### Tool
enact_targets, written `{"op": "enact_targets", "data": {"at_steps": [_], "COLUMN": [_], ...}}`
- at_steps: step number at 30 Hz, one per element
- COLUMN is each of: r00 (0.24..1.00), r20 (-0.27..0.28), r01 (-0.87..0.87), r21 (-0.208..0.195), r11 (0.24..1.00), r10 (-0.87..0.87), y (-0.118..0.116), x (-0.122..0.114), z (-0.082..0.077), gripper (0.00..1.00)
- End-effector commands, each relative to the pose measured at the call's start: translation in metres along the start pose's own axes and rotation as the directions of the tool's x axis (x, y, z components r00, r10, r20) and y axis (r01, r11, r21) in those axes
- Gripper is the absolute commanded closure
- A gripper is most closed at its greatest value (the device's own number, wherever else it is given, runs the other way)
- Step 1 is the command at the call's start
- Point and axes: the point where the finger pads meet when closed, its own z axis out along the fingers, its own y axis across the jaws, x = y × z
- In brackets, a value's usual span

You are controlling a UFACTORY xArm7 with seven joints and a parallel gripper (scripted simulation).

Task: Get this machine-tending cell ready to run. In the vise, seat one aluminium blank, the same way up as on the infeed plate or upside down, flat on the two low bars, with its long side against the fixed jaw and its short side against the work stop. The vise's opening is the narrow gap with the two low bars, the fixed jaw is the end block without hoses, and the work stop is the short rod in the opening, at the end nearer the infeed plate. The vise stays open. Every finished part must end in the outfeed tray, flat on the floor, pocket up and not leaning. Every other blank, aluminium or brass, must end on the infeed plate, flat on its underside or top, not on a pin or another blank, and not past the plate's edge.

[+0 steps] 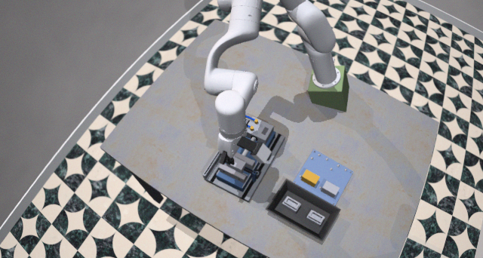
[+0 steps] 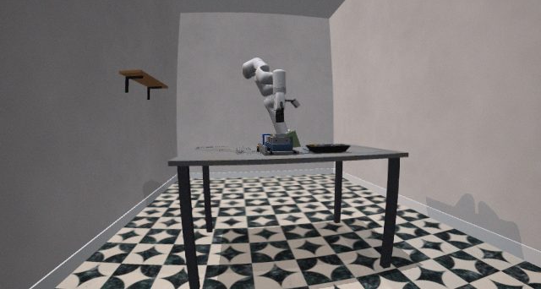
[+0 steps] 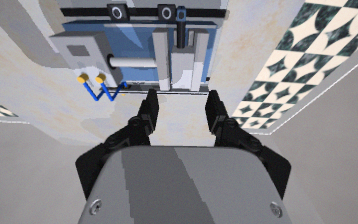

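The vise (image 1: 243, 160) stands in the middle of the table, with blue hoses and yellow fittings (image 3: 92, 82) at one end. A pale aluminium blank (image 3: 182, 70) lies in the vise's narrow opening between the two jaw blocks. Its far end is close to the short black work stop rod (image 3: 181, 27). My gripper (image 3: 182, 98) is open and empty. It hangs above the near end of the vise, clear of the blank, and also shows in the top view (image 1: 231, 161). Two finished parts (image 1: 291, 204) (image 1: 315, 216) lie flat, pocket up, in the dark outfeed tray (image 1: 303, 210).
The light blue infeed plate (image 1: 324, 176) holds a brass blank (image 1: 310, 177) and an aluminium blank (image 1: 330, 188), both flat, with small pins along its far edge. The arm's green base block (image 1: 329, 88) stands at the back. The table edge runs close to the vise's near side.
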Motion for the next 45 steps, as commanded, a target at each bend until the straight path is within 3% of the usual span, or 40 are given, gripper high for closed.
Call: {"op": "enact_targets", "data": {"at_steps": [1, 3, 4, 45], "r00": [1.000, 1.000, 1.000, 1.000], "r20": [0.000, 0.000, 0.000, 0.000], "r01": [0.000, 0.000, 0.000, 0.000], "r21": [-0.004, -0.004, -0.004, -0.004], "r11": [1.000, 1.000, 1.000, 1.000], "r10": [0.000, 0.000, 0.000, 0.000], "y": [0.0013, 0.0013, 0.0013, 0.0013], "x": [0.0002, 0.0002, 0.0002, 0.0002], "z": [-0.0041, -0.0042, -0.0042, -0.0042], "gripper": [0.31, 0.31, 1.00, 1.00]}}
